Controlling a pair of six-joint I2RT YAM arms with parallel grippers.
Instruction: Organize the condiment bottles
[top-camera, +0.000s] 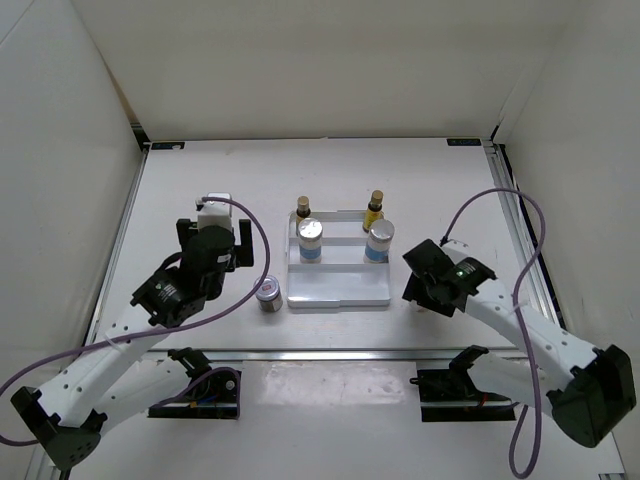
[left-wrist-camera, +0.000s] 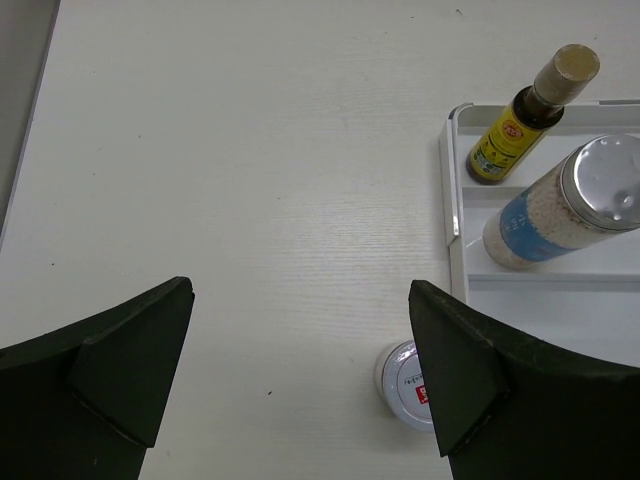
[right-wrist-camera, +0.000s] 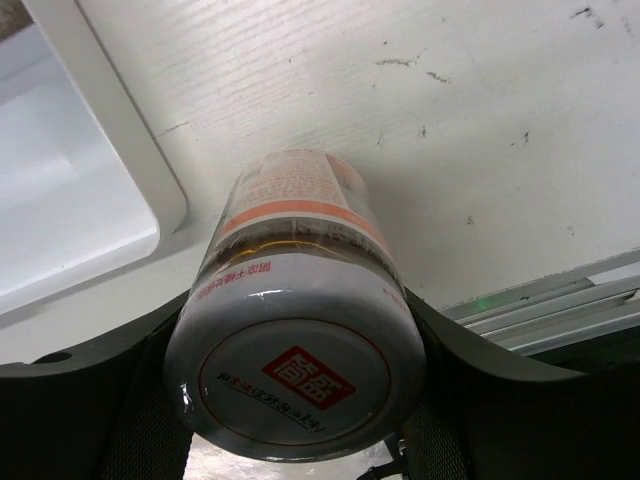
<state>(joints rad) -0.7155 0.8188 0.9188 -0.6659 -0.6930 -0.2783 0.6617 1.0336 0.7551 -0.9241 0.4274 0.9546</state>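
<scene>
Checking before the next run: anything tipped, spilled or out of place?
Nothing tipped or spilled. Two short red-label jars sit outside the tray: one jar on the table by its front-left corner, the other jar at its right side, in the right gripper. The tray's front step is bare.

The table (left-wrist-camera: 250, 200) is white and matt, with fine lines like wood grain and a few small dark scuffs. The tray (top-camera: 340, 292) is smooth white plastic with a soft shine. The short red-and-white bottle (right-wrist-camera: 295, 330) has a clear, glossy body and a shiny lid. The blue-label bottle (left-wrist-camera: 560, 205) has a bright silver lid that looks like metal. The amber bottle (left-wrist-camera: 507, 138) has a glossy yellow label and a dull tan cap top. The jaws look like dark, matt plastic.
</scene>
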